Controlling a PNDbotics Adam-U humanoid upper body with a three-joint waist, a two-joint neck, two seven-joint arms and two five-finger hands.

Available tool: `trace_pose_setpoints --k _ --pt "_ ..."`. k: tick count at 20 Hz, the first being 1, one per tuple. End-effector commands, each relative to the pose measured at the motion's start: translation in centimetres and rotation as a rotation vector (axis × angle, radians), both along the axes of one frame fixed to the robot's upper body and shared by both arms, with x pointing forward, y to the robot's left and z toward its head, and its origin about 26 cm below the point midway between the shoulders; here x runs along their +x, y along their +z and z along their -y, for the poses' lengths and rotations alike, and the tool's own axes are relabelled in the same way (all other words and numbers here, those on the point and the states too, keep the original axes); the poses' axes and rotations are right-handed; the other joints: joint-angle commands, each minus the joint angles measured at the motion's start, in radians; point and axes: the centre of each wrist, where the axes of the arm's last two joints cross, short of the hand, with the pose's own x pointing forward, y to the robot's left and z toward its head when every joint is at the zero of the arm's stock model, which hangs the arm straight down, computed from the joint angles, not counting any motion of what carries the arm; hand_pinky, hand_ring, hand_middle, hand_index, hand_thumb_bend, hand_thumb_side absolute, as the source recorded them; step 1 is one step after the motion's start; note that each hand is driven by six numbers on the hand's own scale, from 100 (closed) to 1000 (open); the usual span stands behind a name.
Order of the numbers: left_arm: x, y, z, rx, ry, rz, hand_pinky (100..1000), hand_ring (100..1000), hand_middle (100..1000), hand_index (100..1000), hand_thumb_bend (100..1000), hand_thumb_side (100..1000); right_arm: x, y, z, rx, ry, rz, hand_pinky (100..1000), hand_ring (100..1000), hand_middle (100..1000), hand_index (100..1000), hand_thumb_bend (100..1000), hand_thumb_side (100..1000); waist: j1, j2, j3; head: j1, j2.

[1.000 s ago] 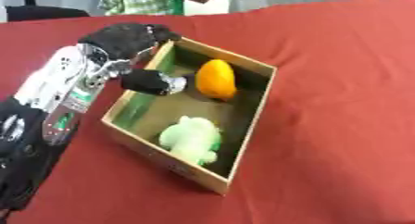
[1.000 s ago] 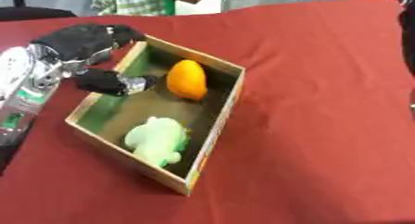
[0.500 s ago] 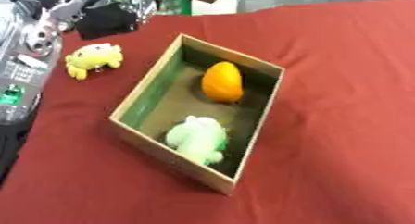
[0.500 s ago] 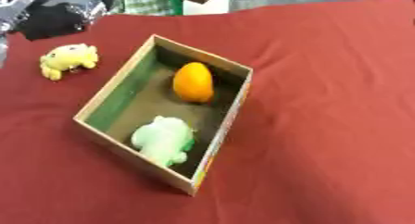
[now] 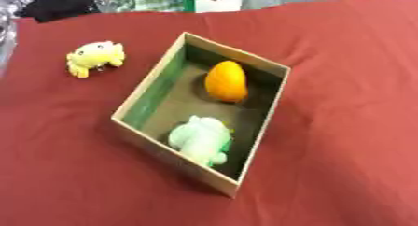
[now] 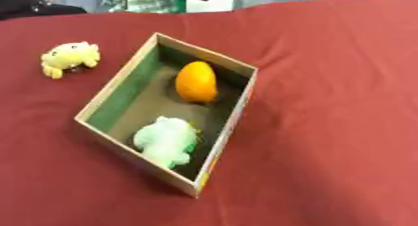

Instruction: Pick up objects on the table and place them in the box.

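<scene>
We look down on a red cloth-covered table [image 5: 351, 80] with an open rectangular cardboard box [image 5: 155, 156] set askew on it, its long axis running from near left to far right, and its inner walls lined green. Inside, an orange egg-shaped object [image 5: 226, 81] lies toward the far end, its long axis roughly along the box's length with the narrower tip pointing toward us. Nearer our end of the box rests a pale green soft plush toy [image 5: 201, 139], stretched along the same direction and lying close to the near wall.

Outside the box, well to its left on the cloth, sits a small yellow plush toy [image 5: 94, 57], its body angled from near left up to far right, apart from the box wall.

At the far left corner of the left eye view we see a dark, black bulk with a silver part [image 5: 10, 19] beside it, likely our left arm; we cannot tell how its hand is set. Our right hand shows in neither view.
</scene>
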Motion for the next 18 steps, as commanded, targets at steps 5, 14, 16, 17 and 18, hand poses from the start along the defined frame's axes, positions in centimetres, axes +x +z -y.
trace_pose_setpoints --k 5,14,16,17,18 --pt "3.3 0.6 -3.6 0.098 0.103 -0.203 812 937 982 1000 408 844 -0.3 1.0 0.0 -0.034 0.000 0.036 898 825 772 927 100 872 0.005 -0.008 -0.025 0.006 -0.022" --pt "7.3 -1.1 -6.3 0.084 0.175 -0.446 832 950 1000 1000 384 651 -0.2 1.2 -0.4 -0.048 0.017 0.035 900 824 770 926 100 873 0.010 0.007 -0.059 0.015 -0.040" --pt "7.8 -1.5 -6.9 0.083 0.209 -0.471 832 950 1000 1000 375 613 -0.2 1.2 -0.4 -0.049 0.016 0.034 900 824 769 926 100 873 0.011 0.010 -0.063 0.015 -0.043" --pt "7.9 -1.7 -7.1 0.083 0.223 -0.479 832 950 1000 1000 375 613 -0.3 1.2 -0.4 -0.048 0.015 0.034 900 824 769 926 100 873 0.011 0.011 -0.065 0.015 -0.044" --pt "8.0 -2.0 -7.4 0.083 0.238 -0.491 833 949 1000 1000 381 595 -0.3 1.2 -0.4 -0.047 0.014 0.034 901 824 768 927 100 872 0.011 0.013 -0.066 0.014 -0.046"
